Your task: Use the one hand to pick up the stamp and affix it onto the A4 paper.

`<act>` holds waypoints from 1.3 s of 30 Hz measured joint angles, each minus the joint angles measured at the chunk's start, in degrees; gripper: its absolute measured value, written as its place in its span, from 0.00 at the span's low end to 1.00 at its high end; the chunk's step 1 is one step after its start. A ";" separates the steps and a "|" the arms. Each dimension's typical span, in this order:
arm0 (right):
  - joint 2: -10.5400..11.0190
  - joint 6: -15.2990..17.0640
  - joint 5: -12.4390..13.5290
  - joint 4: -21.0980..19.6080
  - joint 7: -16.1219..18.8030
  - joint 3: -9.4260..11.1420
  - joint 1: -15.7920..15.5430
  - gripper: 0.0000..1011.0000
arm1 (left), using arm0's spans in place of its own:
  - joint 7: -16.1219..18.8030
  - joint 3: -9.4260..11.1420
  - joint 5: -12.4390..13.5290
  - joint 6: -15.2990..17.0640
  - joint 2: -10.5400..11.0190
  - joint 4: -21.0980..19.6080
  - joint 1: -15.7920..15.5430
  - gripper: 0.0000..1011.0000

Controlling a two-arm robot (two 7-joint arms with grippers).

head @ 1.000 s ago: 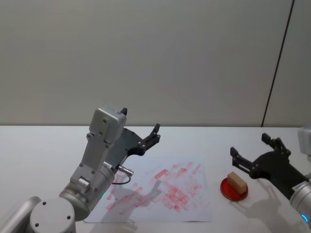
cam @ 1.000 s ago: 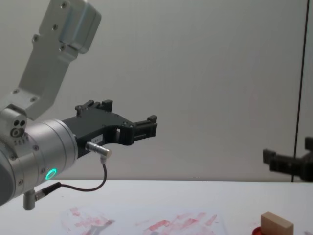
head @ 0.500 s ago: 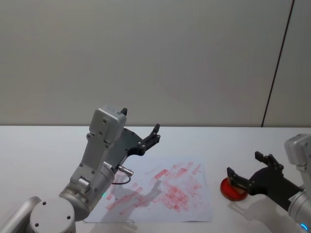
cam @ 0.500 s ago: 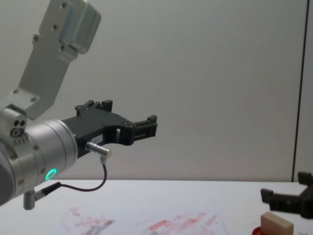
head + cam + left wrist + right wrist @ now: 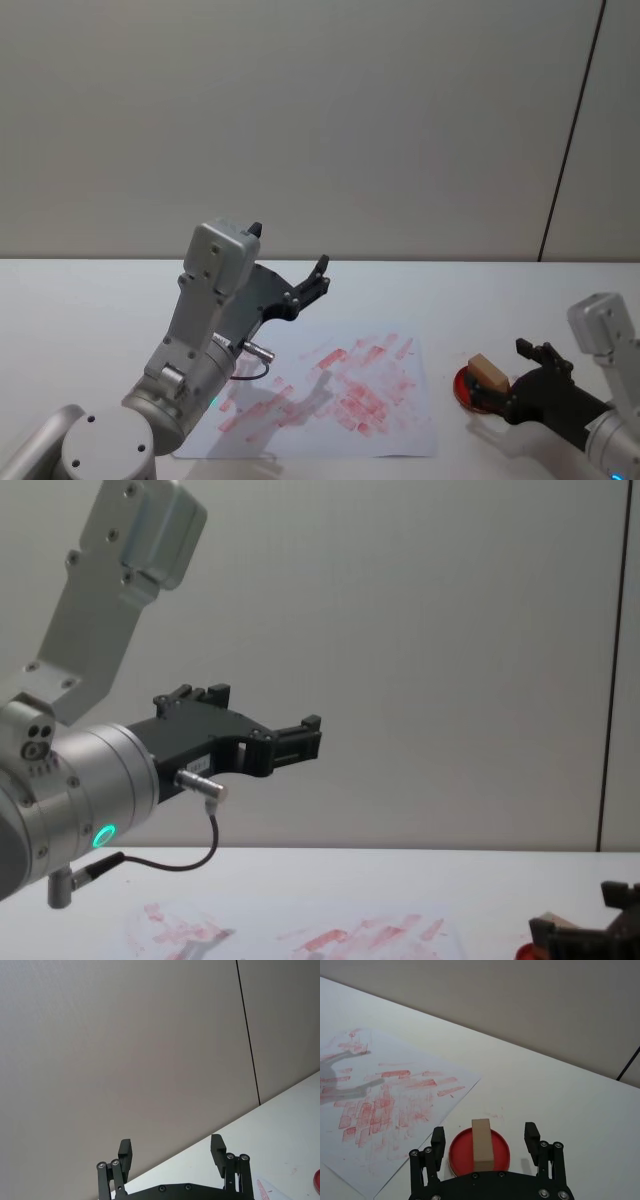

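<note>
we see the right hand (image 5: 485, 1133), a small black two-fingered gripper with blocky jaws, low over the white table (image 5: 570, 1095) at the right side of the head view. its jaws stand wide apart, one on each side of the stamp (image 5: 482, 1144), a small light tan wooden rectangular block. in the right wrist view a clear gap shows between each jaw and the block, so the pincer has hold of nothing. the stamp lies flat across the middle of a flat red round disc (image 5: 457, 1154), with its long side pointing away from the wrist. the disc sits on the table near the right edge of the a4 paper (image 5: 395, 1085), a white sheet smeared with many red and pink ink marks, and we see a narrow strip of bare table between the two.

the left hand (image 5: 318, 278) is parked in the air above the far left part of the paper (its shadow falls on the inked area). it points towards the grey wall (image 5: 150, 1035), and its jaws are also spread open and empty. in the chest view it comes out of a big silver arm (image 5: 100, 790) with a green ring light.
</note>
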 joint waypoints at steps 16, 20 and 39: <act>-0.72 1.61 -0.75 2.27 0.64 -0.61 0.91 0.58 | 0.00 0.00 0.00 0.00 0.00 0.00 0.00 0.99; -0.92 1.73 -0.89 2.89 0.67 -0.70 1.28 0.45 | 0.00 0.00 0.00 0.00 0.00 0.00 0.00 0.99; -1.91 -0.11 -0.77 3.56 0.72 -0.98 2.90 0.21 | 0.00 0.00 0.00 0.00 0.00 0.00 0.00 0.99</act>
